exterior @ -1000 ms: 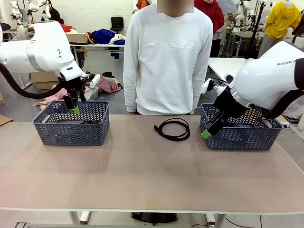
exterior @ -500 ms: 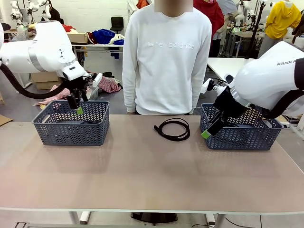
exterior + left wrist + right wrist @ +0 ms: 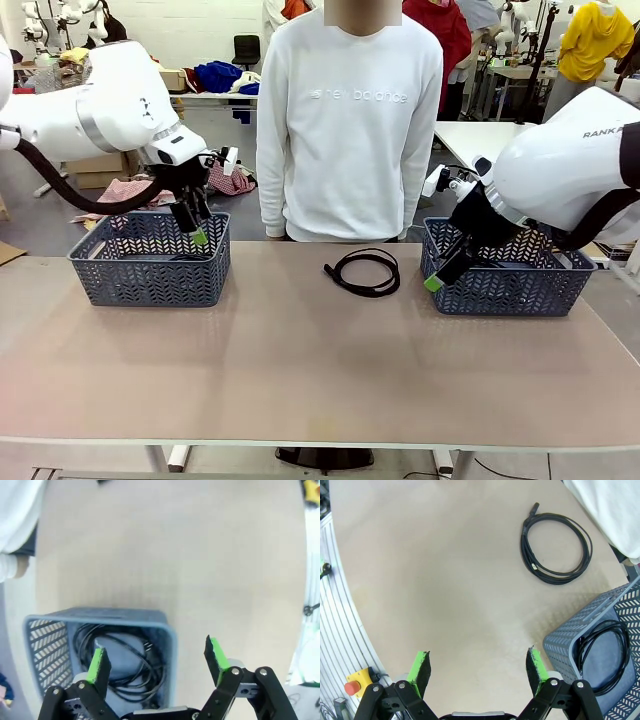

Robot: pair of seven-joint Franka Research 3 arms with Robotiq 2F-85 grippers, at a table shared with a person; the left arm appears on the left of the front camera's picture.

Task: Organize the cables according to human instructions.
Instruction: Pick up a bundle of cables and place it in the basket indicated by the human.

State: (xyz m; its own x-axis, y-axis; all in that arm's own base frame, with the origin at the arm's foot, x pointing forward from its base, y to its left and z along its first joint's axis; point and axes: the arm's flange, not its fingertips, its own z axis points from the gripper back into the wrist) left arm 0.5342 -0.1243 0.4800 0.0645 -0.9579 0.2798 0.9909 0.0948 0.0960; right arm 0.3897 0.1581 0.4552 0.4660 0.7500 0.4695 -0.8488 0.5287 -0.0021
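Cables are the business here, and 1 coiled cable (image 3: 364,271) lies loose on the table (image 3: 300,370), right of centre in the front view, just in front of the person (image 3: 348,120) at the far edge. In the right wrist view the same coil sits in the upper right of the frame.

Nearest the camera, the right gripper (image 3: 477,669) hangs over bare table with its jaws wide apart and nothing between them; in the front view it sits at the near left corner of the right basket (image 3: 505,268). That basket holds at least 1 cable (image 3: 600,647), seen at the lower right of the right wrist view.

Farther left, the left gripper (image 3: 157,661) is also spread wide and empty, poised over the right end of the left basket (image 3: 150,258), where black cable loops (image 3: 125,667) lie inside.

My reading: 1 cable is left to sort, and the next move calls for an arm to come down over the loose coil, once the person shows which basket.

Hard to make out: how many cords lie in each basket, since the walls and the gripper fingers hide parts. The person's hands cannot be seen giving any sign.
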